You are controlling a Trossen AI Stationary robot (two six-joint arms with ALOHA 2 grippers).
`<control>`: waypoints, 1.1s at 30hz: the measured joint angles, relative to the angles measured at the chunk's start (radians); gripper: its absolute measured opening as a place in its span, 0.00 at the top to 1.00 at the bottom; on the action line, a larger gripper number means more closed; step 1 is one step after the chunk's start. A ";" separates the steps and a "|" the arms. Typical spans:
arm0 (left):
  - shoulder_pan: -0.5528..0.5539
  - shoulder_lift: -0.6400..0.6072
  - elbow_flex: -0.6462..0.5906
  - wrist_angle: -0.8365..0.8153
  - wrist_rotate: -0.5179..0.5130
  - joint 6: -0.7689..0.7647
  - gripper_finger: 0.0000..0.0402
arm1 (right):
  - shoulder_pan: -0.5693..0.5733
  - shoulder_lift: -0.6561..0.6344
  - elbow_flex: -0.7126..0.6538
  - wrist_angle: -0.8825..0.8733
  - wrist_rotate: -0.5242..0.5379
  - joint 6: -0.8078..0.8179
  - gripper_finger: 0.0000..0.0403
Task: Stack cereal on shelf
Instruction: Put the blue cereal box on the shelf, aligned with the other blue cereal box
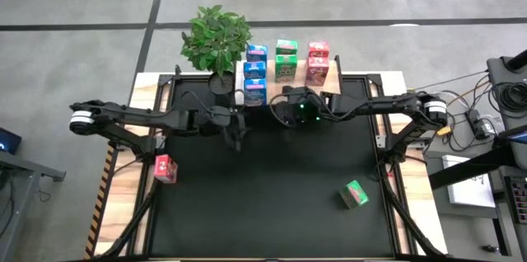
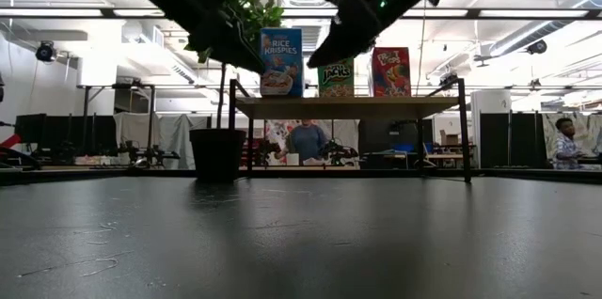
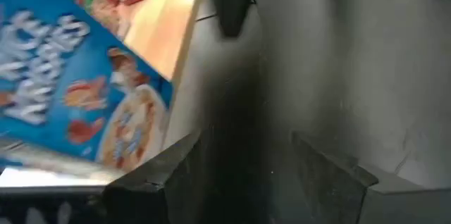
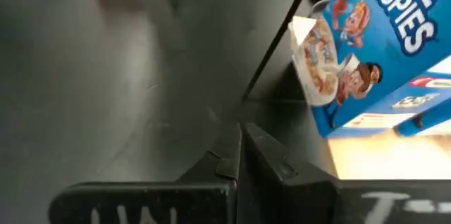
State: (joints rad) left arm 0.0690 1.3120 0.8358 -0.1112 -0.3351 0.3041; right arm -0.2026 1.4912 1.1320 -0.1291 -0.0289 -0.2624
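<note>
The left gripper (image 1: 237,137) is hovering with fingers apart and empty, just near of the shelf (image 2: 348,106). The right gripper (image 1: 286,112), fingers together, is hanging beside it. On the shelf are standing blue "Rice Krispies" boxes (image 2: 280,62), green boxes (image 2: 336,78) and red boxes (image 2: 391,71). A red box (image 1: 165,168) and a green box (image 1: 355,194) are lying on the table (image 1: 272,188).

I see two dark, slender jointed arms, each with a white cylindrical collar near its outer joint. My left gripper (image 3: 243,175) has matte black angular fingers (image 3: 151,182). The right gripper (image 4: 241,155) has black fingers too, and its wrist housing glows with a small green light, black cables trailing alongside.
</note>
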 joint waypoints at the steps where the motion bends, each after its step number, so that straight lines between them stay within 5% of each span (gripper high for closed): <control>1: 0.004 0.010 -0.002 0.012 0.003 0.018 0.51 | -0.001 0.009 -0.011 0.048 0.003 -0.009 0.98; 7: 0.067 0.056 -0.003 0.077 -0.023 0.035 0.65 | -0.021 0.064 -0.039 0.223 0.003 -0.046 0.98; 16: 0.112 0.066 0.000 0.083 -0.023 0.020 0.81 | -0.056 0.096 -0.027 0.244 0.006 -0.057 0.98; 33: 0.140 0.064 0.001 0.113 -0.023 0.024 0.85 | -0.076 0.096 -0.027 0.256 0.032 -0.079 0.98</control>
State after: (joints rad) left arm 0.2089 1.3758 0.8371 0.0022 -0.3584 0.3283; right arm -0.2782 1.5867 1.1053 0.1265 0.0029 -0.3417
